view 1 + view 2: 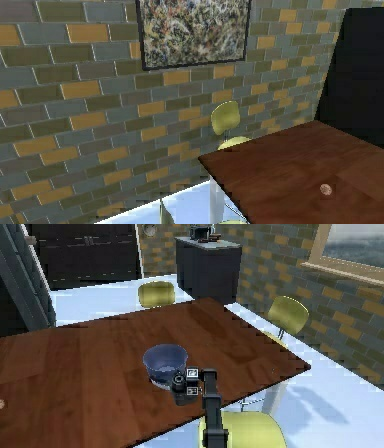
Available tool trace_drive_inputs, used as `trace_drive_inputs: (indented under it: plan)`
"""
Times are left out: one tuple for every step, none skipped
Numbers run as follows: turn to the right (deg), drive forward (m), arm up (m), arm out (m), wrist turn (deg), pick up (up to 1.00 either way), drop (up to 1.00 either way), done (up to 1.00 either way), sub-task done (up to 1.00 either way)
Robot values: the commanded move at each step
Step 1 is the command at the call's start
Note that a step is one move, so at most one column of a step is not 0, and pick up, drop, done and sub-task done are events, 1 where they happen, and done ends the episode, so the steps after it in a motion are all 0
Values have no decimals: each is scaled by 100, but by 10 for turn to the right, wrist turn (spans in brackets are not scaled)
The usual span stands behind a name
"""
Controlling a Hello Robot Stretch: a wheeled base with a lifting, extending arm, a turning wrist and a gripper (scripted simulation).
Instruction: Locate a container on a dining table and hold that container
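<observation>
Step in hand, by judgement: closing in on the container; located, but hold unconfirmed. Blue bowl [166, 364]: upright on dining table [80, 354], close to the table's near edge in the arm side view. Gripper [176, 386]: at far end of arm [212, 410], right at the bowl's near rim; whether over, beside or touching, not determinable. Finger state and contents: cannot tell. Next move, likely: secure the rim, then lift clear of the wood.

bowl [166, 362] on table [90, 354] — by its near edge | hand [180, 387] at bowl (contact unclear) | chair [157, 293] behind table
</observation>
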Motion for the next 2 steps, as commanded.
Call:
trace_drive_inputs:
  plan:
    - [0, 0, 10, 0, 0, 0, 0, 0, 0]
    - [0, 0, 0, 0, 0, 0, 0, 100, 0]
